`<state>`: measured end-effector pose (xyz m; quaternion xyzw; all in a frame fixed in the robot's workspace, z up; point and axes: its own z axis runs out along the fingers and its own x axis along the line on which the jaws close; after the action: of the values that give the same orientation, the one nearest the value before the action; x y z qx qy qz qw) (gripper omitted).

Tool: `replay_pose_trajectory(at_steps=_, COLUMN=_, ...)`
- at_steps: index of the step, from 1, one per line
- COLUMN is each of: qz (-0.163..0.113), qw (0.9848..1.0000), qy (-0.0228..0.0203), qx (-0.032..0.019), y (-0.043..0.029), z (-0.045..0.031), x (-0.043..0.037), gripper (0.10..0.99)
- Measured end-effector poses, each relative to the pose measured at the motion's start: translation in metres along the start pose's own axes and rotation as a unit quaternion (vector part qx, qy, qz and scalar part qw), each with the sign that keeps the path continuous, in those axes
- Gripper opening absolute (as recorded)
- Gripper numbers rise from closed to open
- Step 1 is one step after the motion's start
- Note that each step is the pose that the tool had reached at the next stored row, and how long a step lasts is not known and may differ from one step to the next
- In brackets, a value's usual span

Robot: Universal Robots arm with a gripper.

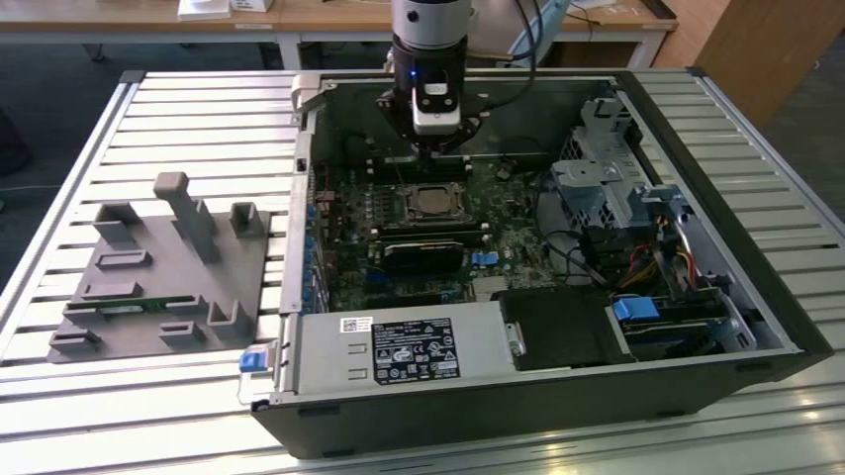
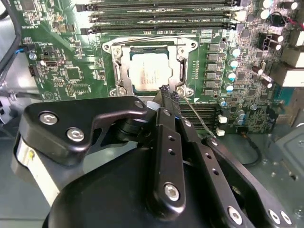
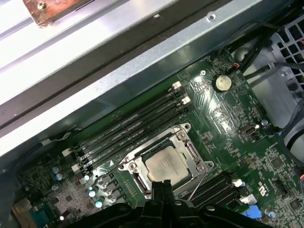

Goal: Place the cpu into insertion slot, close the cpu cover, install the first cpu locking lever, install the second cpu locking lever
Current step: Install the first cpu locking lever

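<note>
Hovering with fingers point(image 2: 166, 111) pressed together, the gripper point(image 2: 169, 93) sits just beside the cpu cover point(image 2: 182, 71), the cpu point(image 2: 149, 71) lying beyond its tips.

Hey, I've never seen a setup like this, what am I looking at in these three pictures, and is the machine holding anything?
This is one robot arm working inside an open black computer case that lies on a slatted metal table. One picture comes from a camera off the arm; the other two ride near its wrist and look past the black gripper at the green circuit board. The small square silver-grey chip sits on the board, with a thin silver metal frame around it. The jaws look closed together beside that frame, near a thin wire lever, with nothing visibly held. A grey plastic holder block lies beside the case.
</note>
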<state>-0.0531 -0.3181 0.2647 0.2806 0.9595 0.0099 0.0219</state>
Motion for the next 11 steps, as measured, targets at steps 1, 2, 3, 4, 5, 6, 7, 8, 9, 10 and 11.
replay_pose_trajectory(at_steps=1, qz=-0.001, qw=1.0000, qy=0.0000, qx=0.0000, y=0.0000, z=0.0000, x=0.0000, gripper=0.106)
replay_pose_trajectory(at_steps=2, qz=-0.001, qw=1.0000, qy=0.0001, qx=-0.0001, y=0.0000, z=0.0000, x=0.0000, gripper=0.106)
replay_pose_trajectory(at_steps=3, qz=-0.003, qw=1.0000, qy=0.0001, qx=-0.0001, y=0.0000, z=0.0000, x=0.0000, gripper=0.106)
replay_pose_trajectory(at_steps=4, qz=-0.010, qw=0.9999, qy=0.0004, qx=-0.0004, y=0.0000, z=0.0000, x=0.0000, gripper=0.106)
replay_pose_trajectory(at_steps=5, qz=-0.019, qw=0.9998, qy=0.0006, qx=-0.0007, y=0.0000, z=0.0000, x=0.0000, gripper=0.106)
replay_pose_trajectory(at_steps=6, qz=-0.028, qw=0.9996, qy=0.0009, qx=-0.0010, y=0.0000, z=0.0000, x=0.0000, gripper=0.106)
replay_pose_trajectory(at_steps=7, qz=-0.037, qw=0.9993, qy=0.0012, qx=-0.0014, y=0.0000, z=0.0000, x=0.0000, gripper=0.106)
replay_pose_trajectory(at_steps=8, qz=-0.047, qw=0.9989, qy=0.0015, qx=-0.0017, y=0.0000, z=0.0000, x=0.0000, gripper=0.106)
replay_pose_trajectory(at_steps=9, qz=-0.073, qw=0.9973, qy=0.0023, qx=-0.0027, y=0.0000, z=0.0001, x=0.0000, gripper=0.106)
replay_pose_trajectory(at_steps=10, qz=-0.082, qw=0.9966, qy=0.0026, qx=-0.0030, y=0.0000, z=0.0001, x=0.0000, gripper=0.106)
replay_pose_trajectory(at_steps=11, qz=-0.091, qw=0.9958, qy=0.0029, qx=-0.0033, y=0.0000, z=0.0001, x=0.0000, gripper=0.106)
